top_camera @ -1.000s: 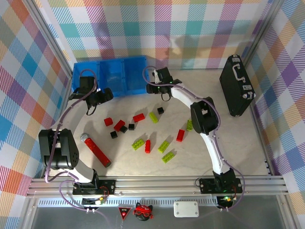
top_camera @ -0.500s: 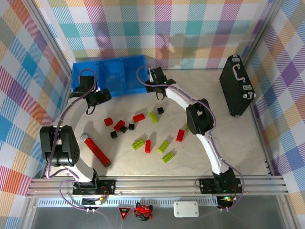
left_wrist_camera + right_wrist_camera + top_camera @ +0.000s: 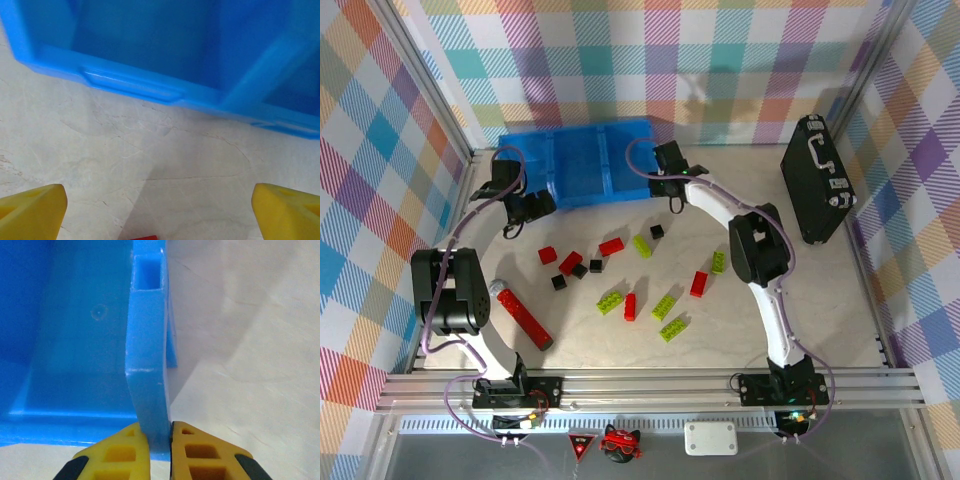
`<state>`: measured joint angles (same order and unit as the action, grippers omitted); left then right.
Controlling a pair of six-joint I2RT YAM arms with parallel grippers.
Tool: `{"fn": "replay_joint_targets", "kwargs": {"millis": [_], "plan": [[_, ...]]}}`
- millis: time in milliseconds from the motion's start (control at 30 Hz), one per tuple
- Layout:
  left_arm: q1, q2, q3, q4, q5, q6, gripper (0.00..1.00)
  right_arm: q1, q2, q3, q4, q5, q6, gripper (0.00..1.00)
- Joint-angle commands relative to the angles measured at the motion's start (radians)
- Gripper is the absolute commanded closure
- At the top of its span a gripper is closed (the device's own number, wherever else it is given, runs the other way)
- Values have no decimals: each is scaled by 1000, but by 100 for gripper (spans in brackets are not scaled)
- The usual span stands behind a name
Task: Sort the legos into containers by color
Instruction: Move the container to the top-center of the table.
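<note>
Pastel plaid walls (image 3: 670,60) all round and a pale marbled counter (image 3: 820,300), that's the setup. So the containers (image 3: 580,160), the joined blue row of three bins, sit at the far edge of the counter towards the left corner. They've just slid a bit to the right compared with a second ago, and now lie slightly askew. Reason: the right pincer (image 3: 660,185) has snapped closed on the row's right end wall, right at the near corner. The wrist view shows that wall (image 3: 147,365) squeezed between the yellow fingers (image 3: 112,455).

The left pincer (image 3: 535,205) hangs just in front of the row's left end. It's spread wide with nothing in it, and the blue front wall (image 3: 150,90) runs just ahead of it.

My read: this is tidying the bins into a handier spot, not sorting yet. Every one of the legos (image 3: 611,246) I can see lies loose mid-counter, red, lime and black mixed together. The bins look empty as far as I can tell.

Further out, a long red bar (image 3: 523,315) with a silvery end lies near the left front corner. A black briefcase (image 3: 817,180) sits by the right edge.
</note>
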<state>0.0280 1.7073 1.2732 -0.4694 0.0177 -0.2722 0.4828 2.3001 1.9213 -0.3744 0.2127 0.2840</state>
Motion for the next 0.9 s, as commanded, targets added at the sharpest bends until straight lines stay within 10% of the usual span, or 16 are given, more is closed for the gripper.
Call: {"fn": "replay_joint_targets", "kwargs": {"millis": [0,667,867], "plan": [[7,-5,3,5,47,-23,5,-42,-121,-83,-9,43,42,98],[-54,-90,-4,20,85,-51,6,-188,-375,-490,52,49,72,98],[-54,-110,-9,2,83,-38,6,-194,-363,-481,54,24,57,80]]}}
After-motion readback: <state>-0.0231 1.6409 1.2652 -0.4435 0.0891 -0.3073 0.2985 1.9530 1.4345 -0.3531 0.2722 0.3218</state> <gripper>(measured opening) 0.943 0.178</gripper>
